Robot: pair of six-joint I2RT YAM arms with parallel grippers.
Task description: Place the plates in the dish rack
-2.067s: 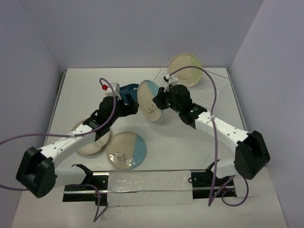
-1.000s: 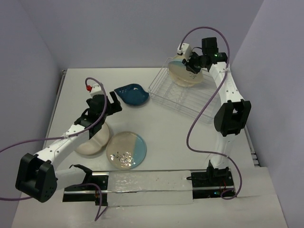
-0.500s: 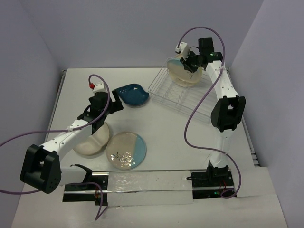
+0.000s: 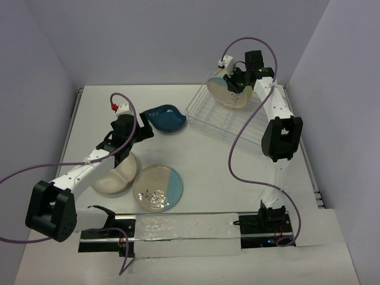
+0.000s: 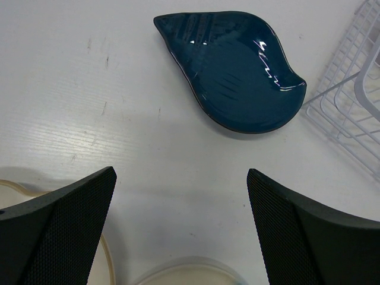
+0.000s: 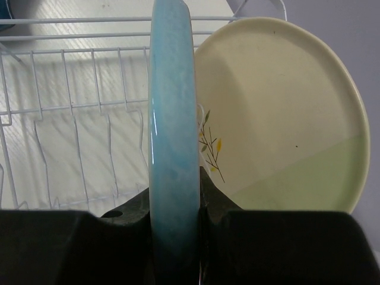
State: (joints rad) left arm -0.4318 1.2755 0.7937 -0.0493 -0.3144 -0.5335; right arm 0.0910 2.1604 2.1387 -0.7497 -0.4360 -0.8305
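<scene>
My right gripper is shut on the rim of a cream and pale blue plate, holding it on edge over the far end of the white wire dish rack. In the right wrist view the plate is edge-on between my fingers, close beside a cream and pale green plate standing in the rack. My left gripper is open and empty, low over the table. The dark blue leaf dish lies just beyond it. A cream divided plate and a cream and blue plate lie flat at front left.
The rack's near corner shows right of the leaf dish. The divided plate's rim and another plate's rim sit under my left fingers. A clear strip runs along the table's front edge. Walls close in on three sides.
Two seconds ago both grippers met at the plate mid-table. The right arm then carried it to the rack's far end and has stood it more upright. The left arm drew back, open.
</scene>
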